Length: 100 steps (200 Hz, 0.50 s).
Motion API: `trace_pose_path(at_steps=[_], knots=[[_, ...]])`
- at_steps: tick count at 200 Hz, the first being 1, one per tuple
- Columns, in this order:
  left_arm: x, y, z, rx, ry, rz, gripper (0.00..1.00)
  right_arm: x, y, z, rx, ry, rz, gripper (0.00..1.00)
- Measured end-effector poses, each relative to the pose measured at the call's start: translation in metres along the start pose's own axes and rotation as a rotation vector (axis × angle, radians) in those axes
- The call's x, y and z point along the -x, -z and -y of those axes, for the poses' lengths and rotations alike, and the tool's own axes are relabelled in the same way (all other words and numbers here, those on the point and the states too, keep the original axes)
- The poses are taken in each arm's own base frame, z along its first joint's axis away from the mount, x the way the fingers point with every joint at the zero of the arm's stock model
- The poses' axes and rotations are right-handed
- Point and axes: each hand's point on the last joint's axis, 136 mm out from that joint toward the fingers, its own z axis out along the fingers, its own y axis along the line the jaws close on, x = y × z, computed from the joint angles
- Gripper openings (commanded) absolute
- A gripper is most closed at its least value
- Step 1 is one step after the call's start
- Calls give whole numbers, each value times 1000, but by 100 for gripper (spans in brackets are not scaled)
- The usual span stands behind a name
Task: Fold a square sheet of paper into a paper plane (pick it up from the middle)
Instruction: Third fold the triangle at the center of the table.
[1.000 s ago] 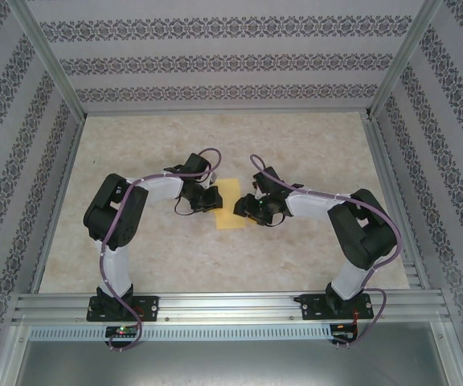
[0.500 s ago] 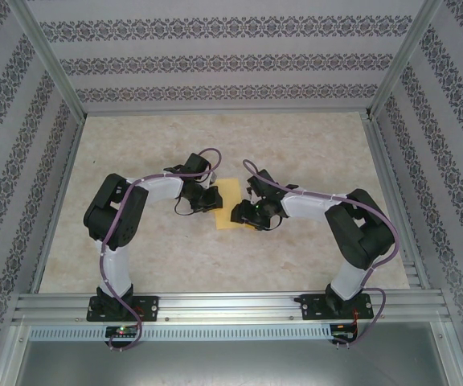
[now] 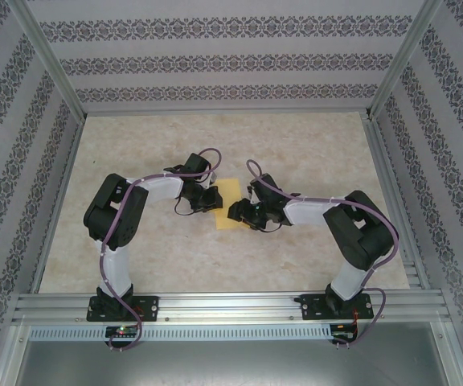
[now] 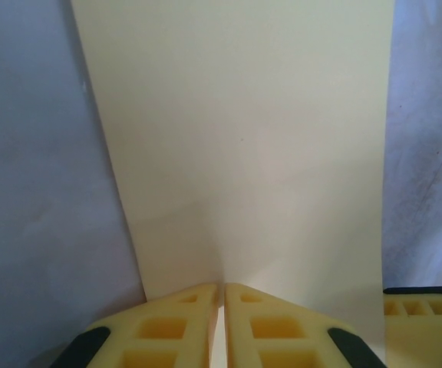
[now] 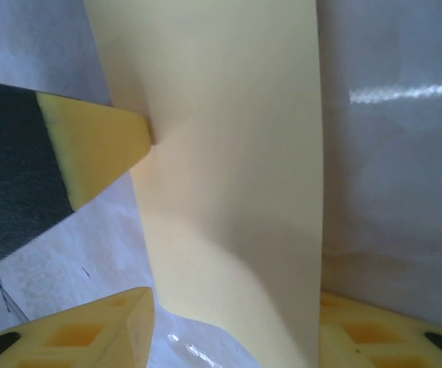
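Though overhead hides grip — wrist view shows left jaws pinching paper (image 4: 244, 153).

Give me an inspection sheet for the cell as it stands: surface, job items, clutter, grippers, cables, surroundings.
Surface: pale marbled table, flat, no spills seen.
Job's things: yellow sheet of paper mid-table between the two grippers; it looks like a narrow strip, partly lifted off the table, not yet plane-shaped.
Clutter: nothing seen.
Grippers: left gripper shut, apparently pinching one edge of the sheet; right gripper open, one finger either side of the sheet's other end.
Cables: purple cables run along both arms, looping near the wrists.
Surroundings: patterned walls on three sides; metal rail at the near edge carries the arm bases.
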Motion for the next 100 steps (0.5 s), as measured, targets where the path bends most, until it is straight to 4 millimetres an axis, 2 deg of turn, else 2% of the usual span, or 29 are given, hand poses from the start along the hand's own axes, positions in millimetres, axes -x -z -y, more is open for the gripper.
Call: trace_pose_path(at_steps=[32,55,100], knots=[[0,0,0,0,0,0,14,8,2,-5,36,-21,34,39],[0,0,0,0,0,0,14,7,8,-5,45,-42,44,34],[0,0,0,-2,-1,0,15,2,18,-6,55,-82,56,11]])
